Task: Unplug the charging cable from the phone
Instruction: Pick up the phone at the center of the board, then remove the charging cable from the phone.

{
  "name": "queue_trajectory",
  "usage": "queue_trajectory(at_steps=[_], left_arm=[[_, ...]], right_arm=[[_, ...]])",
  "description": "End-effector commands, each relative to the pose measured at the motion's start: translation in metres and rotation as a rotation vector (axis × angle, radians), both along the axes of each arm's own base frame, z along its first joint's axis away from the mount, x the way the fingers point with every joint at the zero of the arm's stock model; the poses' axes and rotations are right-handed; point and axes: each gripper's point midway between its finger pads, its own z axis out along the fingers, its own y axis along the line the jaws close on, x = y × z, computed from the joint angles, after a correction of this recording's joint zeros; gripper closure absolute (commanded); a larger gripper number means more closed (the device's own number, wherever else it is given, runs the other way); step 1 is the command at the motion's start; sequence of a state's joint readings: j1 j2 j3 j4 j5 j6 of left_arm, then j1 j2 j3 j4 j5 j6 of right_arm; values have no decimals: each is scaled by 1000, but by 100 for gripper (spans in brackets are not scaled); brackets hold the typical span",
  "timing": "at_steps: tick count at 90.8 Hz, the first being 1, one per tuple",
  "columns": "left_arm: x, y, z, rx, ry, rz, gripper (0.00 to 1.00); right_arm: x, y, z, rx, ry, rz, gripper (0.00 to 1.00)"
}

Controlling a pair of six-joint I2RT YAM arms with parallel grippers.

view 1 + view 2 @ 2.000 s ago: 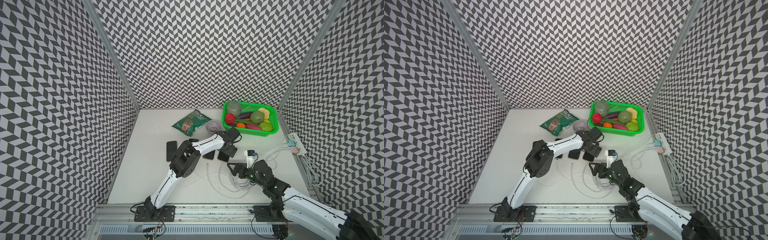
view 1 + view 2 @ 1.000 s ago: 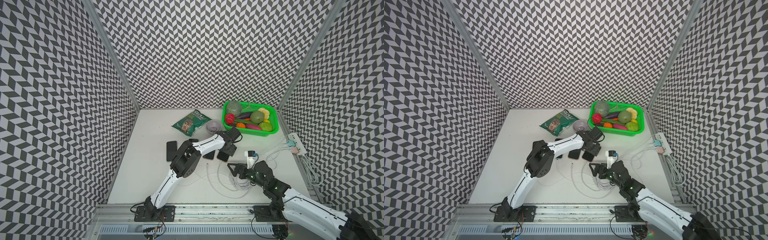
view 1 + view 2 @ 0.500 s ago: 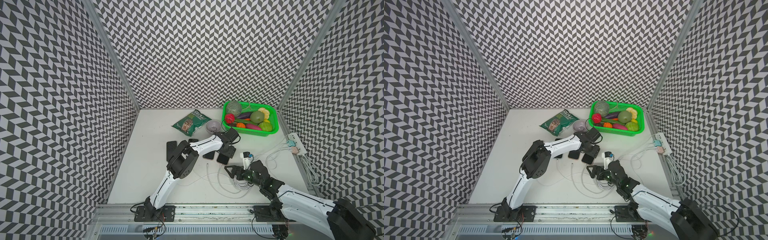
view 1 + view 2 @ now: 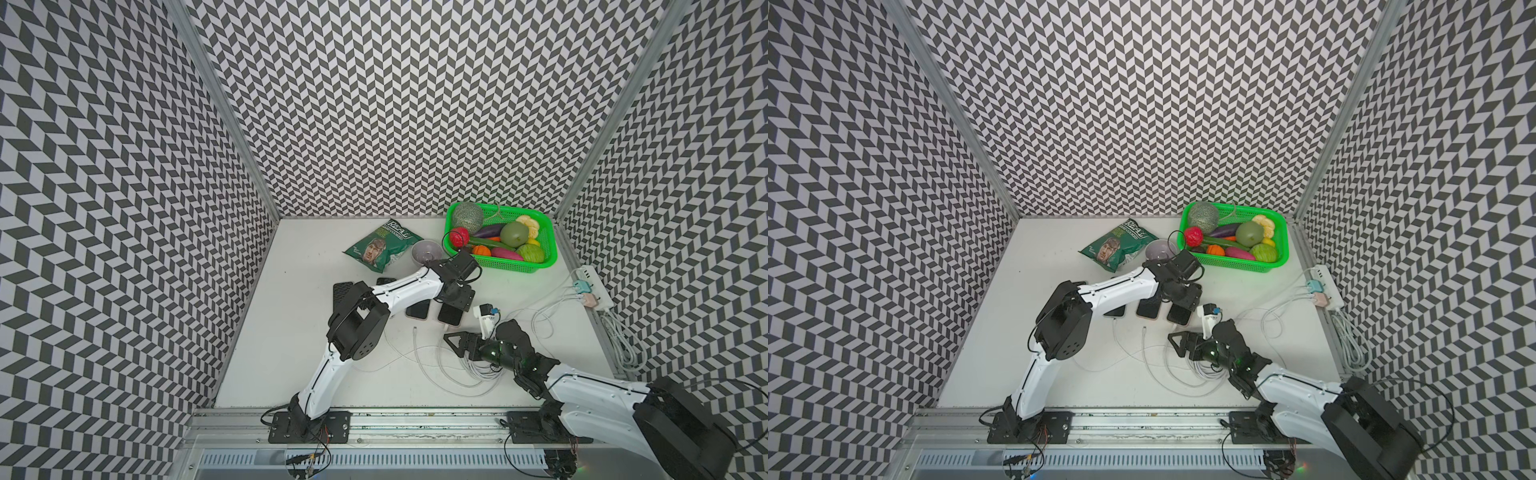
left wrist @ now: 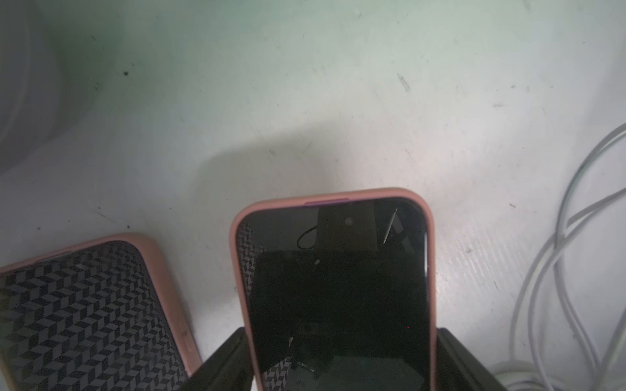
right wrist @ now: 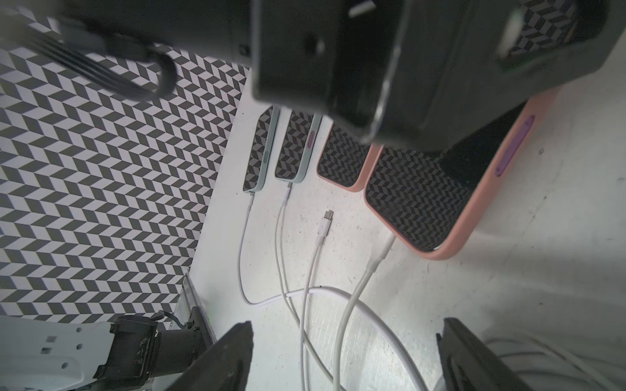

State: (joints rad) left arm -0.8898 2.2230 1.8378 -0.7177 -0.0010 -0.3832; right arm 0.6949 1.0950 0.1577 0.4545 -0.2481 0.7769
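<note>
A pink-cased phone (image 4: 451,326) (image 4: 1179,316) is held face up just above the white table, rightmost in a row of phones. My left gripper (image 4: 457,297) (image 5: 342,359) is shut on the phone (image 5: 338,287), one finger against each long side. A white charging cable (image 6: 381,257) is plugged into the near end of the phone (image 6: 416,203). It runs back between the fingers of my right gripper (image 6: 345,342), which is open just above the table. In both top views the right gripper (image 4: 457,345) (image 4: 1185,343) sits just in front of the phone.
A second pink phone (image 6: 342,159) and two pale-blue phones (image 6: 298,149) lie beside it, the blue ones with cables plugged in. One loose plug (image 6: 327,220) lies on the table. A cable coil (image 4: 478,370), green basket (image 4: 552,249), bowl (image 4: 426,251), chip bag (image 4: 380,245) and power strip (image 4: 592,286) are around.
My right gripper has moved left and closer to the phone's cable end. The left arm's elbow has swung slightly left while its gripper stays on the phone.
</note>
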Motion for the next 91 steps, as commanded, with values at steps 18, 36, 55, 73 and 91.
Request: queue_trajectory(at_steps=[18,36,55,73,91], left_arm=[[6,-17,55,-138,-63,-1,100],[4,-18,55,-143,-62,-6,100],[4,-19,57,-154,-62,-8,100],[4,-20,57,-158,-60,-11,100],[4,-22,58,-167,-60,-14,100]], right_arm=[[-1,21,1,54,-6,34,25],[2,31,-2,45,2,35,35],[8,33,-7,26,12,-1,47],[7,33,-14,9,30,-19,58],[13,44,-4,30,12,-15,66]])
